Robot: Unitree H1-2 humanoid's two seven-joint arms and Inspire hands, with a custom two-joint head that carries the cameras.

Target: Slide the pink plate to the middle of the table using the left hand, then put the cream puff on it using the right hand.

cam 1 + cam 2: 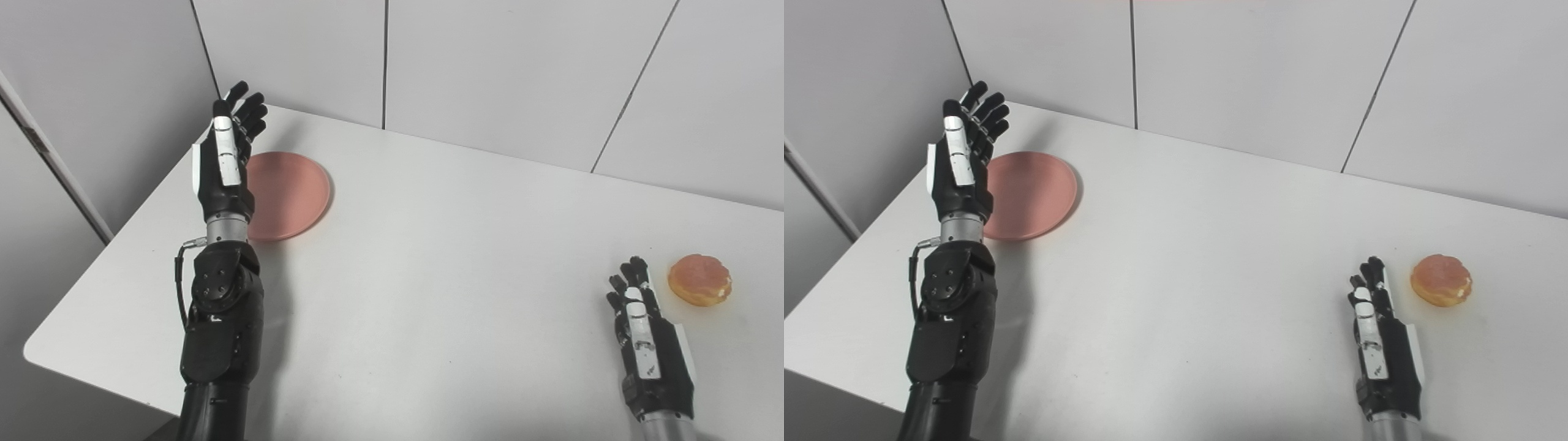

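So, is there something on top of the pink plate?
Nothing lies on the visible part of the pink plate. The open left hand covers its left edge, so that part cannot be checked.

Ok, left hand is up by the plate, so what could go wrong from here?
The plate lies near the table's far left corner, so a badly angled push might send it off the edge. The left hand is raised edge-on and could clip the rim and tip it. The cream puff might roll when the right hand reaches for it.
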